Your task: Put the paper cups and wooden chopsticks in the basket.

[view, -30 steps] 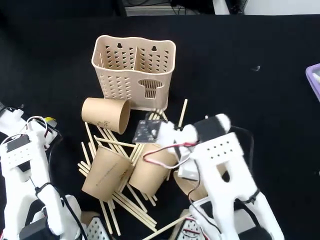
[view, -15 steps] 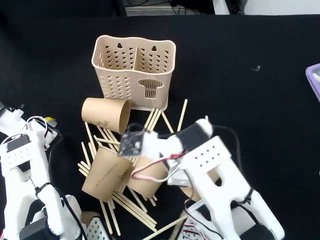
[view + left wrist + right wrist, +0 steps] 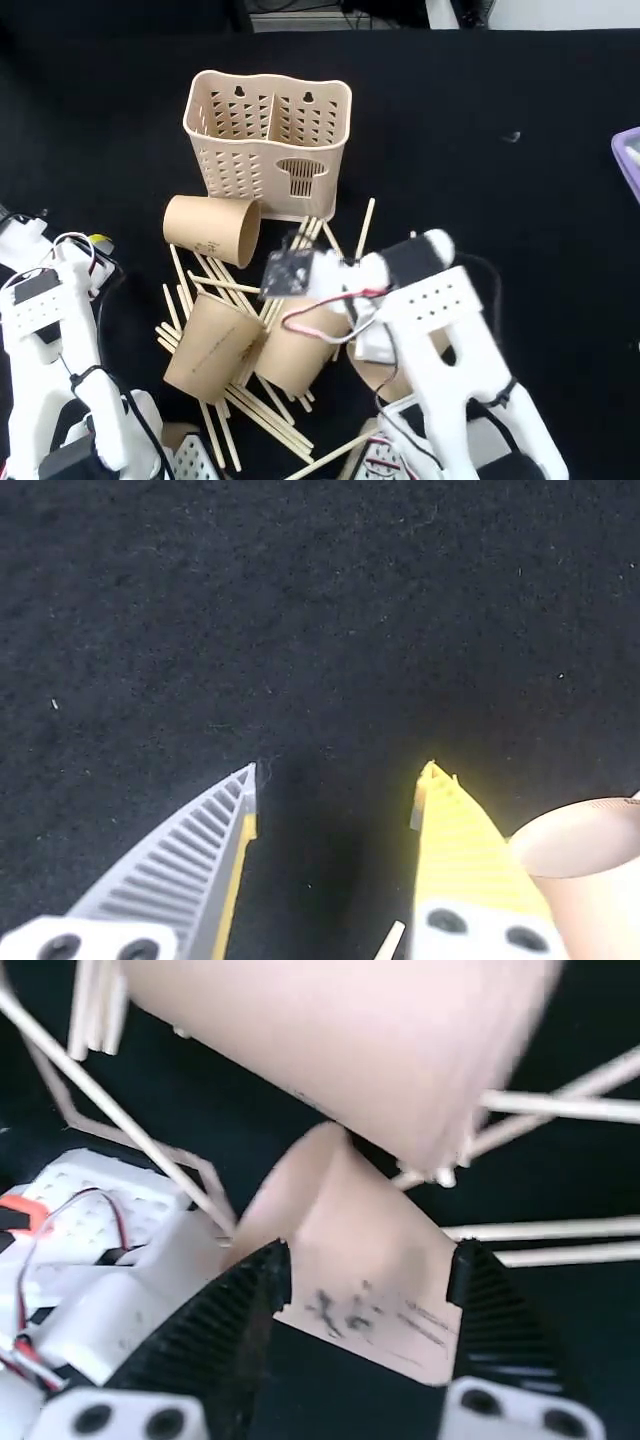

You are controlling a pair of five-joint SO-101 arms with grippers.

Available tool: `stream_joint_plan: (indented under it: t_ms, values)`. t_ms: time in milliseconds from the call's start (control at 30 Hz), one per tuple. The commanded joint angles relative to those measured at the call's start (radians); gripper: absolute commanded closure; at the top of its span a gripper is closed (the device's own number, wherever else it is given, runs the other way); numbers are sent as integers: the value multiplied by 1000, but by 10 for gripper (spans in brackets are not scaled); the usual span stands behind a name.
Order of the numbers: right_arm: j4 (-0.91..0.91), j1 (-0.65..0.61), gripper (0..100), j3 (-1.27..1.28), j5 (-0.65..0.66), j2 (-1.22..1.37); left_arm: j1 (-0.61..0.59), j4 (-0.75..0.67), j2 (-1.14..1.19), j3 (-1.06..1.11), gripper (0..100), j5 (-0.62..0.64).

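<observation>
A beige slotted basket (image 3: 268, 140) stands upright at the back of the black table. One paper cup (image 3: 210, 230) lies on its side in front of it. Two more cups (image 3: 212, 345) (image 3: 295, 350) lie on scattered wooden chopsticks (image 3: 225, 285). My right gripper (image 3: 290, 275) hovers over this pile. In the right wrist view its black fingers (image 3: 250, 1290) stand open on either side of a paper cup (image 3: 360, 1260), with another cup (image 3: 330, 1040) beyond. My left gripper (image 3: 340, 770) is open over bare cloth, with a cup rim (image 3: 580, 845) beside its yellow finger. The left arm (image 3: 45, 330) sits at the left edge.
A purple object (image 3: 628, 160) shows at the right edge of the table. A chopstick (image 3: 366, 228) lies apart, right of the basket. Both arm bases and their wiring (image 3: 380, 455) crowd the front edge. Black cloth (image 3: 500, 130) stretches right of the basket.
My right gripper swung left over the cups, then came back right to about where it started. The left arm, cups and basket have not moved.
</observation>
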Motion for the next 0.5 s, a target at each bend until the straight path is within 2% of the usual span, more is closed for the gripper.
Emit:
stream_joint_plan:
  t_ms: [0, 233, 467]
  values:
    - [0, -72, 747, 54, -23, -30, -10, -15, -15, -42, 745, 8]
    - [-55, 5, 747, 81, -20, -30, -10, -15, -15, -38, 745, 8]
    - [-140, 186, 747, 81, 32, -30, -10, -14, -18, -35, 745, 8]
